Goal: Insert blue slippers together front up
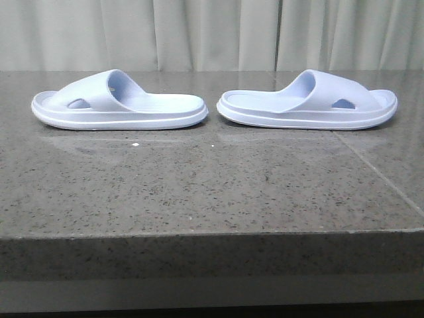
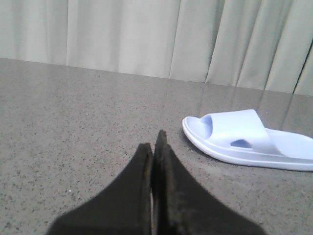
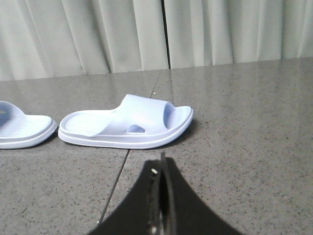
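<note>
Nearest the robot, the front edge of the grey speckled desk [image 1: 212,199] lay bare, and neither arm showed in the front view. Each wrist view caught its own end effector low over the stone: the left end effector [image 2: 155,147] had its dark fingers pressed together with no gap, gripping nothing, and the right end effector [image 3: 161,169] was likewise closed tight and empty. Farther back, the two slippers rested flat on their soles, side-on to the robot, heels facing each other across a small gap and toes pointing outward. The left slipper [image 1: 119,106] lay ahead of the left arm, the right slipper [image 1: 308,103] ahead of the right arm, near but not touching. Behind them hung a pale curtain [image 1: 212,33]. By this layout the task had not yet begun; the step in hand looked like the approach, with both arms well short of the pair. The next move would probably call for opening the fingers, reaching each arm to its own slipper, likely pinching the strap or sole edge, then turning the two so they could nest together with the fronts up.
</note>
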